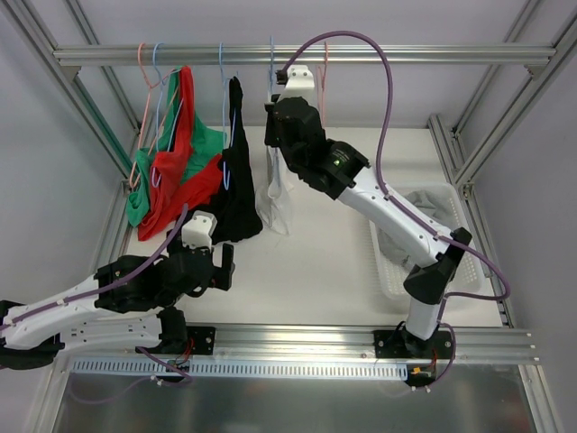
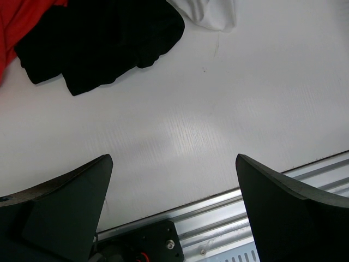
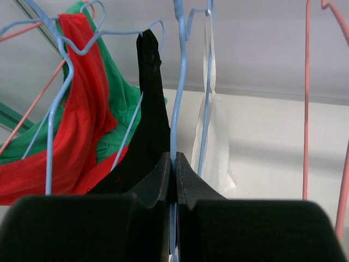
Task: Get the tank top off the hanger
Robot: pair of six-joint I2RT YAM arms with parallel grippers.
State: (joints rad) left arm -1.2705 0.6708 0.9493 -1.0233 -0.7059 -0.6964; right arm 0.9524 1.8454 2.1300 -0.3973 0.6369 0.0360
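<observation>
A white tank top (image 1: 277,194) (image 3: 215,142) hangs from a light blue hanger (image 1: 270,63) (image 3: 178,82) on the top rail (image 1: 406,54), its hem touching the table. My right gripper (image 1: 276,106) (image 3: 174,162) is shut on that hanger's blue wire, just left of the white strap. My left gripper (image 1: 227,266) (image 2: 174,159) hovers well above the table near its front edge, open with nothing between its fingers. The hem of the white top (image 2: 210,13) shows at the top of the left wrist view.
A black top (image 1: 236,180) (image 3: 150,109), a red one (image 1: 176,171) (image 3: 82,109) and a green one (image 1: 206,144) hang on hangers to the left. A pink hanger (image 3: 307,109) hangs right. A clear bin (image 1: 388,262) holding grey cloth stands at the right.
</observation>
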